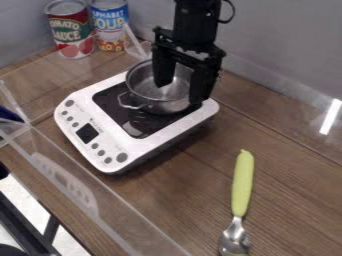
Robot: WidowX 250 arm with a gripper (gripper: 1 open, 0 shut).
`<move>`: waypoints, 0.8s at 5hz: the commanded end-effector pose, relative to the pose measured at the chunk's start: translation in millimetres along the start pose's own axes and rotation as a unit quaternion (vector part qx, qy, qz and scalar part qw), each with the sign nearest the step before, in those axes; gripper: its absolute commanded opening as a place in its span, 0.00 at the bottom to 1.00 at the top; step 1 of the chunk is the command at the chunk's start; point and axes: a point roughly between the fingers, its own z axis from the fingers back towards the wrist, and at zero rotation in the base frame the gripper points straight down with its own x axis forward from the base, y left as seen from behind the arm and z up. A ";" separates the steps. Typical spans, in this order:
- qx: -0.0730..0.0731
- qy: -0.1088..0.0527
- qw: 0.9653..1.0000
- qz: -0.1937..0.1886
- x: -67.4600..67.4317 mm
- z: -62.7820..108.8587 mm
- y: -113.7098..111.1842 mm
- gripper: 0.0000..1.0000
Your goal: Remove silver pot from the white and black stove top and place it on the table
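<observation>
**A:** Where do we find the silver pot (156, 88) right now?

**B:** We see it sitting on the black cooking surface of the stove top (94, 125), toward that surface's far right part. The stove top is a white square with rounded corners, lying on the brown wood-grain table (287, 120), left of centre, with its row of buttons on the near left edge.

**A:** And the claw (182, 88)?

**B:** We see it pointing straight down from a black arm, right over the pot. Its jaws stand wide apart, clamped on nothing. One finger reaches down at the middle of the pot's opening, seemingly inside it; the other comes down outside the pot's right wall. So the right side of the rim seems to lie between the two fingers. We cannot tell whether either finger touches the steel.

**A:** So which way does the pot lie from the claw?

**B:** Directly beneath it, centred slightly to the left. In our judgement the coming move needs only a closing onto that right wall, then a lift and a carry to bare table.

**A:** What else is there?

**B:** Two labelled cans (88, 28) stand at the far left, and a spoon with a yellow-green handle (239, 200) lies near right, well apart from the stove top.
</observation>
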 end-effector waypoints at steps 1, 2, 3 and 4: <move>0.007 -0.022 1.000 -0.005 6.7 5.7 2.2 1.00; 0.008 -0.021 1.000 -0.008 11.2 -1.7 5.3 1.00; 0.009 -0.020 1.000 -0.007 14.8 -8.6 8.6 0.00; 0.010 -0.022 1.000 -0.009 17.1 -11.0 9.1 0.00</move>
